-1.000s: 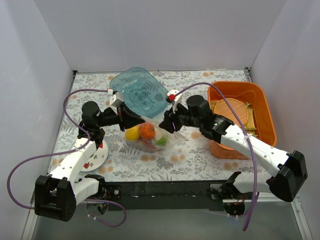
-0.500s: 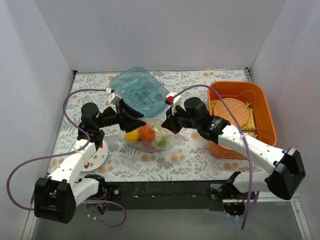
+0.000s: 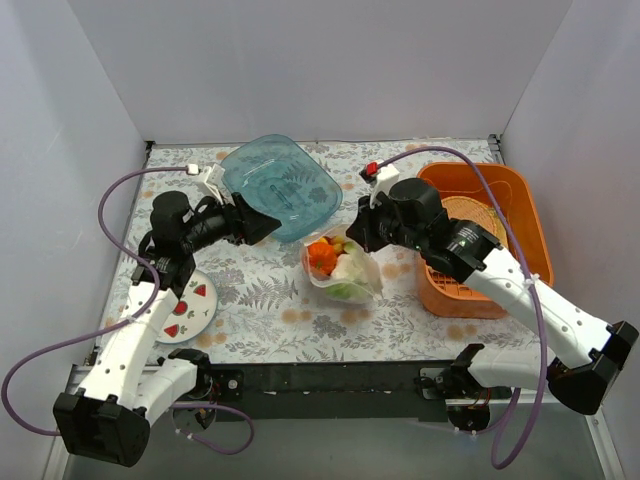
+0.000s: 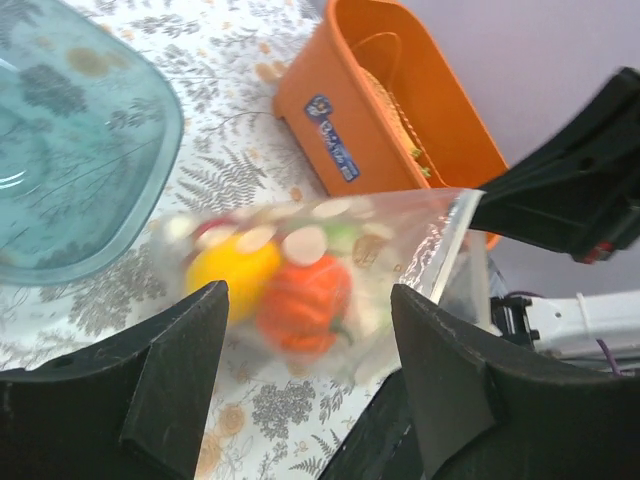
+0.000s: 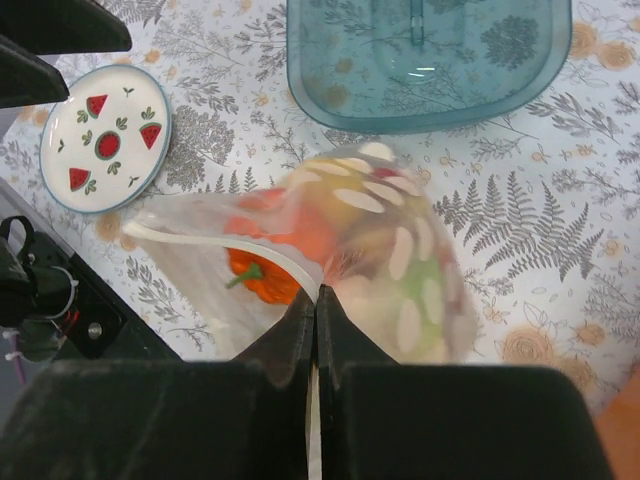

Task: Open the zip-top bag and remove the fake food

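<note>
The zip-top bag [image 3: 342, 270] hangs corner-up

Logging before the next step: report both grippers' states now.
Left gripper: open, holding nothing.
Right gripper: shut on the zip-top bag.

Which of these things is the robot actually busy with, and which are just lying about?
In the job: zip-top bag, pinched by the right gripper; fake food inside it; left gripper, open, apart from the bag.
Lying about: teal bowl, orange basket, watermelon plate.
</note>
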